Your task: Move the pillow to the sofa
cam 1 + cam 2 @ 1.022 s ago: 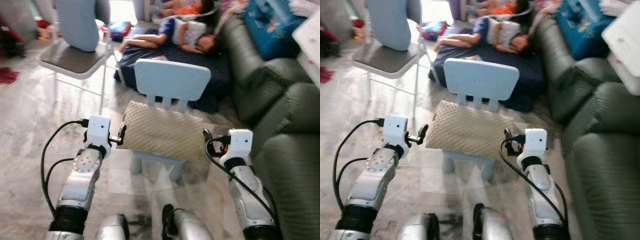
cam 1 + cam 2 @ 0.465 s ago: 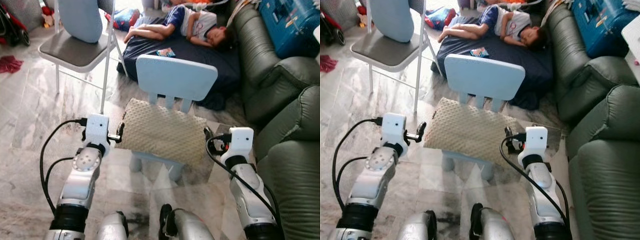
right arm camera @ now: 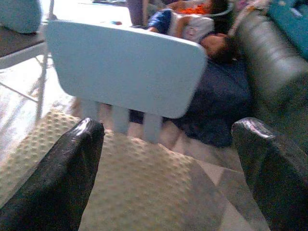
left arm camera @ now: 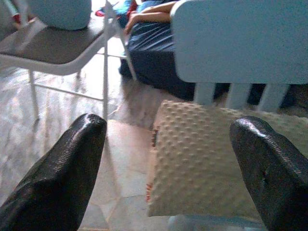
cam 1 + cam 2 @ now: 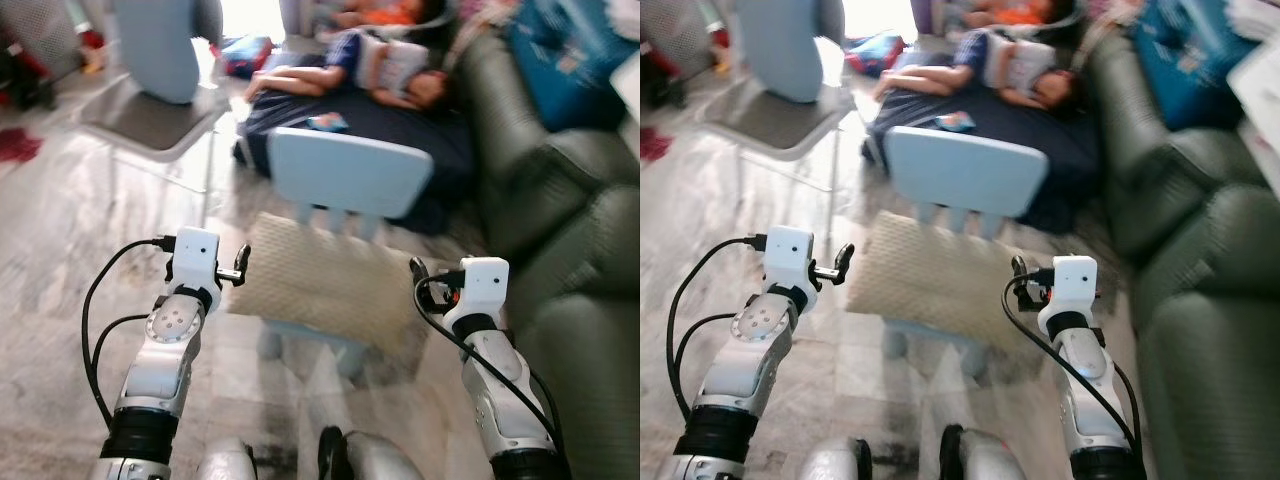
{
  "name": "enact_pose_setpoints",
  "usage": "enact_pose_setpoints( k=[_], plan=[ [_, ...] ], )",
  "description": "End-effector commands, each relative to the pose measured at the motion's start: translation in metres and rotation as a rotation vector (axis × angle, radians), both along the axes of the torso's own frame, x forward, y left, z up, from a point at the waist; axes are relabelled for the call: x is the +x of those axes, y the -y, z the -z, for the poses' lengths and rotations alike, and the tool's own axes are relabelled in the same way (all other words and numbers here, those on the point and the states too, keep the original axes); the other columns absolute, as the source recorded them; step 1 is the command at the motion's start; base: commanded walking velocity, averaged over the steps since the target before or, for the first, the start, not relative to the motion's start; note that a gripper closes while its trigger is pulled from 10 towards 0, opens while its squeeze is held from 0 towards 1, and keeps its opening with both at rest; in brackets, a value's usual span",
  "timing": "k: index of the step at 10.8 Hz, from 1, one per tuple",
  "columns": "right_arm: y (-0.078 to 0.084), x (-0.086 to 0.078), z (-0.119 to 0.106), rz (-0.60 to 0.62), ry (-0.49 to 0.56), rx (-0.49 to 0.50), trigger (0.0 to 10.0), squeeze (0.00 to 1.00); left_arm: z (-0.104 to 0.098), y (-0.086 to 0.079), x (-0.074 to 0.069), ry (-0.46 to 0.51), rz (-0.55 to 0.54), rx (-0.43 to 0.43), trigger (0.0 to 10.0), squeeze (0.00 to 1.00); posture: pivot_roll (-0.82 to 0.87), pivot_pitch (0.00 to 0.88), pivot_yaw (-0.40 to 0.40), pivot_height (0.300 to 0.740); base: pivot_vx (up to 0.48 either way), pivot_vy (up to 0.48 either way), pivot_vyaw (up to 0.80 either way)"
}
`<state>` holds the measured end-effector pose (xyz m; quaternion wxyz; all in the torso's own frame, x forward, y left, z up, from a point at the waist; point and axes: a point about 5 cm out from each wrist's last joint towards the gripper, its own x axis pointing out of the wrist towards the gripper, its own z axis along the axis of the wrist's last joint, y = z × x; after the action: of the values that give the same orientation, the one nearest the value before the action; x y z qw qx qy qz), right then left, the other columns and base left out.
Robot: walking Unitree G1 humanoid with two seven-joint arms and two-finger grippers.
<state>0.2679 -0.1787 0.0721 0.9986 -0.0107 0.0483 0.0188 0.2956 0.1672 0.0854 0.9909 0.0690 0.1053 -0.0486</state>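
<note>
The dark green leather sofa is standing along the robot's right side, with a person lying on a dark blue floor mattress beyond the small pale blue plastic chair. The beige dimpled fabric pillow is lying on that chair's seat, against the backrest. The left gripper and right gripper are hovering at the pillow's two ends, each with fingers spread wide and pinching nothing.

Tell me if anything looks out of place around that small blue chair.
The beige dotted pillow lies across the small blue chair's seat, overhanging its left edge, instead of on the green sofa. Nothing looks spilled or damaged.
</note>
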Motion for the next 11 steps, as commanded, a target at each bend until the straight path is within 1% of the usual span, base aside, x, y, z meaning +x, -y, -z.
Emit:
enact_pose_setpoints(
  k=[1,3,4,8,10,11],
  plan=[
    [0.0052,-0.0023,0.0050,0.013,-0.026,-0.004,10.0,0.00,0.0038,0.0002,-0.0017,-0.015,0.006,0.005,10.0,0.00,-0.08,0.147,-0.043,0.740,0.394,0.000,0.00],
    [0.0034,-0.0028,0.0056,0.016,-0.029,0.001,10.0,0.00,0.0040,-0.0004,-0.0014,-0.017,0.008,0.006,10.0,0.00,-0.08,0.148,-0.039,0.740,0.388,0.000,0.00],
    [0.0021,-0.0032,0.0062,0.015,-0.033,0.003,10.0,0.00,0.0045,-0.0002,-0.0018,-0.021,0.011,0.008,10.0,0.00,-0.08,0.150,-0.038,0.740,0.307,0.000,-0.59],
    [0.0000,-0.0032,0.0066,0.015,-0.031,0.008,10.0,0.00,0.0060,0.0014,-0.0029,-0.032,0.017,0.020,10.0,0.00,-0.07,0.153,-0.031,0.740,0.000,0.000,0.00],
    [-0.0017,-0.0041,0.0083,0.016,-0.040,0.014,10.0,0.00,0.0029,0.0009,-0.0016,-0.015,0.033,0.051,10.0,0.00,-0.07,0.156,-0.030,0.740,0.000,0.000,0.00],
    [-0.0022,-0.0046,0.0091,0.015,-0.044,0.015,10.0,0.00,0.0013,0.0003,-0.0004,-0.011,0.032,0.049,10.0,0.00,-0.07,0.159,-0.030,0.740,0.000,0.000,-0.80]
  ],
)
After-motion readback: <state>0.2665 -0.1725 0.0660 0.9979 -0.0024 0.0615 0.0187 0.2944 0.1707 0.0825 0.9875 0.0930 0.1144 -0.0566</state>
